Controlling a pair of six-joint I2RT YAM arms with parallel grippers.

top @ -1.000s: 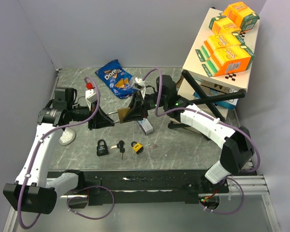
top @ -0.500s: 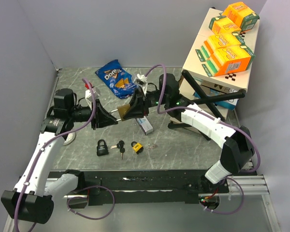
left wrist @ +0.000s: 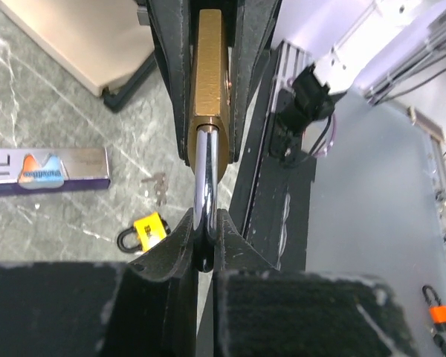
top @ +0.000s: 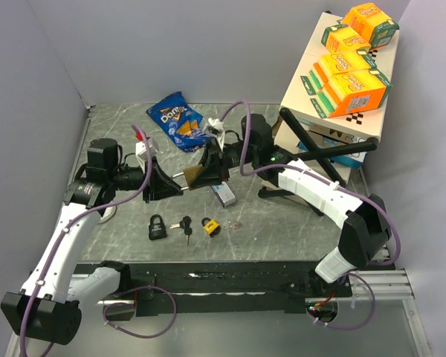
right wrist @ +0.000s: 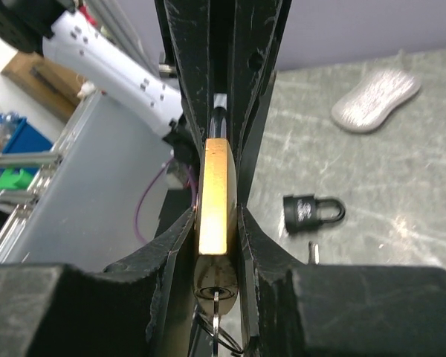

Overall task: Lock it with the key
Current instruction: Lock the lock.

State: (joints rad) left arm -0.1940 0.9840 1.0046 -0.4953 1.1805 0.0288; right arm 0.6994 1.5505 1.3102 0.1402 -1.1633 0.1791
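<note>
A brass padlock (top: pixel 194 175) hangs in the air over the middle of the table, held from both sides. My left gripper (left wrist: pixel 205 236) is shut on its chrome shackle (left wrist: pixel 206 178), coming in from the left (top: pixel 180 181). My right gripper (right wrist: pixel 218 223) is shut on the brass body (right wrist: pixel 217 190) from the right. A key (right wrist: pixel 217 316) sticks out of the keyhole in the lock's bottom end, with a ring hanging from it. In the left wrist view the right gripper's fingers (left wrist: pixel 247 74) flank the brass body (left wrist: pixel 208 74).
On the table below lie a black padlock (top: pixel 157 226), loose keys (top: pixel 184 225) and a small yellow padlock (top: pixel 210 226). A toothpaste box (top: pixel 223 193), a Doritos bag (top: pixel 178 119) and a silvery object (top: pixel 104 211) lie around. A black stand (top: pixel 312 149) and stacked cartons (top: pixel 334 82) fill the right.
My left arm's wrist has shifted a little to the right and nearer, and the padlock between the grippers moved slightly with it. Both grips have held.
</note>
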